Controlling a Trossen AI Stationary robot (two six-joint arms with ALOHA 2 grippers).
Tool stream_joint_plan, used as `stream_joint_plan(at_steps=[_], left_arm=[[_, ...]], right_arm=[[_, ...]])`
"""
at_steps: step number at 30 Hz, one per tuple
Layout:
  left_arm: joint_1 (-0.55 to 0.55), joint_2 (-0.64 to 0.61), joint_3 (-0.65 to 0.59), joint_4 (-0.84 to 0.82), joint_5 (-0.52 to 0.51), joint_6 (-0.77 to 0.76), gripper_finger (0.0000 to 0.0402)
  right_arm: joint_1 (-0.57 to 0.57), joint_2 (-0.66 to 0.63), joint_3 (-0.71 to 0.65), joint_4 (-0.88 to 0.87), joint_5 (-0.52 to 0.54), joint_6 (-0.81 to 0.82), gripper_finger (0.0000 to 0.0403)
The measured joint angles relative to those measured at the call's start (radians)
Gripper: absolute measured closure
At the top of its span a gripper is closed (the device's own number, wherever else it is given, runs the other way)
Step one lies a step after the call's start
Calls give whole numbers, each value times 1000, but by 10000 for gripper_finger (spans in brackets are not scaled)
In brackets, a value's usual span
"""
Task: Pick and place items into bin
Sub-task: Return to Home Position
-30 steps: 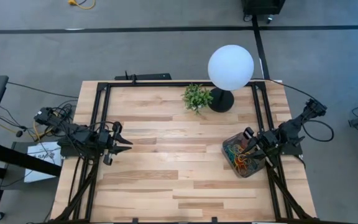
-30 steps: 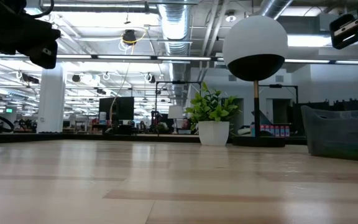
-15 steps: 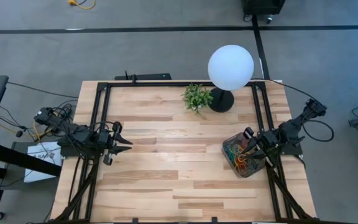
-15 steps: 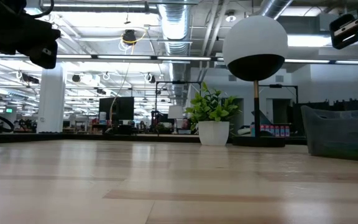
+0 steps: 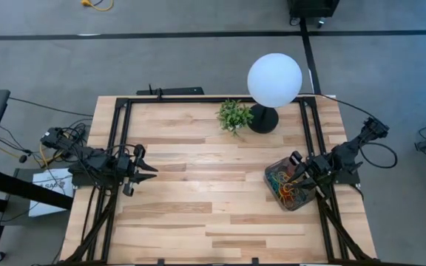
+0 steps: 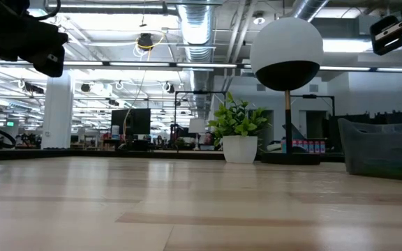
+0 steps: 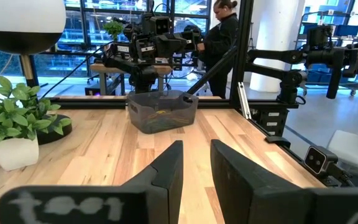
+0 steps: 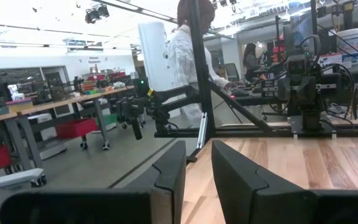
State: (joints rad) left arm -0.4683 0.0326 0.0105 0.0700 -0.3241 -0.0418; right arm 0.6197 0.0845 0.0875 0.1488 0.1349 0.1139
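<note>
The dark translucent bin (image 5: 293, 193) stands near the table's right edge, and a tangle of coloured rubber bands (image 5: 285, 185) lies inside it. The left wrist view shows the bin (image 7: 162, 112) far across the table, and in the low view it (image 6: 386, 148) sits at the right. My right gripper (image 5: 296, 164) hovers open over the bin; its fingers (image 8: 198, 163) point toward the table's left. My left gripper (image 5: 148, 164) waits open above the table's left side, its fingers (image 7: 196, 163) pointing at the bin.
A small green plant in a white pot (image 5: 234, 114) and a lamp with a white globe (image 5: 274, 80) on a black round base (image 5: 263, 120) stand at the far edge. Bare wood lies between the two arms. People stand in the room beyond (image 7: 222, 37).
</note>
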Motion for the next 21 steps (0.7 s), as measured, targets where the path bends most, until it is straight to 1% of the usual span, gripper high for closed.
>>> stream_joint_plan(at_steps=[21], left_arm=[[0, 0, 0, 0, 0, -17, 332]], right_arm=[[0, 0, 0, 0, 0, 0, 332]])
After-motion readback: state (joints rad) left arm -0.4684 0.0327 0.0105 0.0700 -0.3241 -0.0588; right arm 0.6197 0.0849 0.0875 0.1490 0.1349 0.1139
